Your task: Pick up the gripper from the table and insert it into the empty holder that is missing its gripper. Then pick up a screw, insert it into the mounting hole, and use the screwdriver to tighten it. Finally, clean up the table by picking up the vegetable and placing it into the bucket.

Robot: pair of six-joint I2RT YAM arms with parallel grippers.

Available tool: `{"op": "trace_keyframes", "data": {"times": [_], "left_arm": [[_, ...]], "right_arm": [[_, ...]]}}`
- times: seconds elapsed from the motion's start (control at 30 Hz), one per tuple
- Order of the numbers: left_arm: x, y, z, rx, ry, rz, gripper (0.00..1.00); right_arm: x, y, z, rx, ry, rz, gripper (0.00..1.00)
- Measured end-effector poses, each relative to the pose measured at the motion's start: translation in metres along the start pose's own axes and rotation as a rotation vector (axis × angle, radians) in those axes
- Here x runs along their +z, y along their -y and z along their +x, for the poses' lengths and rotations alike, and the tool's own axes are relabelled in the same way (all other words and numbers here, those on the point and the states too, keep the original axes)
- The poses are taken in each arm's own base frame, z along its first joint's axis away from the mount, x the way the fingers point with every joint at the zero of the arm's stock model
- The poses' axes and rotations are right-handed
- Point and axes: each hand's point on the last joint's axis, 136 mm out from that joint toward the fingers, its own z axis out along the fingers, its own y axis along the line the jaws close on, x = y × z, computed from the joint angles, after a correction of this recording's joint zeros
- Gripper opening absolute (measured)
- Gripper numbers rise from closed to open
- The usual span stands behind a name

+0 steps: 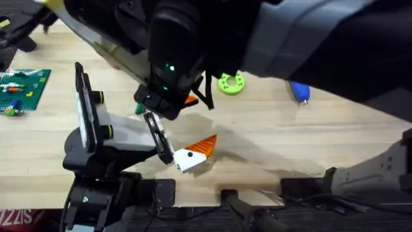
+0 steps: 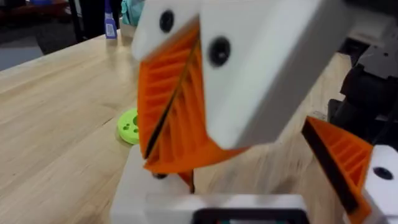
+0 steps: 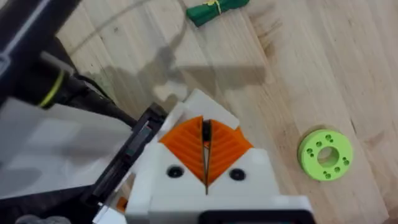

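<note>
The right gripper (image 3: 205, 152) hangs over the middle of the worktop with its orange pads (image 2: 171, 106) pressed flat together. A sliver of orange (image 2: 186, 180) pokes out beneath them. It is the left gripper's orange tip, but I cannot tell for sure whether it is in place. Just below sits a plain white base (image 2: 138, 186), probably the holder. It belongs to the left gripper (image 1: 174, 151), whose fingers stand spread, the other one keeping its orange tip (image 2: 348, 158).

Risks, as I judge them:
- A thin hold on so small a screw could let it twist or drop during seating.
- If the piece meets the holder off-angle, it may jam or skid off to the worktop.
- The two arms are crowded together, so a push could knock the left one.

The vegetable (image 3: 217, 9) lies left of centre, the ring (image 3: 325, 154) is near the far edge, and the screwdriver (image 1: 299, 92) is towards the far right; all are untouched
</note>
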Motion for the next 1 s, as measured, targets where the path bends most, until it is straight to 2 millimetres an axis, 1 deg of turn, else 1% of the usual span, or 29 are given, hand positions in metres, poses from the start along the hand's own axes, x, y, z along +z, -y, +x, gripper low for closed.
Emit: {"op": "trace_keyframes", "data": {"times": [0.87,0.9,0.97,1.0], "left_arm": [[0.0,-0.0003,0.0,0.001,0.0,-0.002,0.986],[0.0,-0.0003,0.0,0.001,0.0,-0.002,0.986],[0.0,-0.0004,0.0,0.001,0.0,-0.002,0.986],[0.0,-0.0004,0.0,0.001,0.0,-0.002,0.986]], "right_arm": [[0.0001,-0.0017,-0.0022,0.015,0.009,-0.027,0.008],[0.0001,-0.0017,-0.0022,0.015,0.009,-0.027,0.016],[0.0,-0.0028,-0.0018,0.019,0.007,-0.034,0.089],[0.0,-0.0036,-0.0018,0.019,0.007,-0.038,0.108]]}}
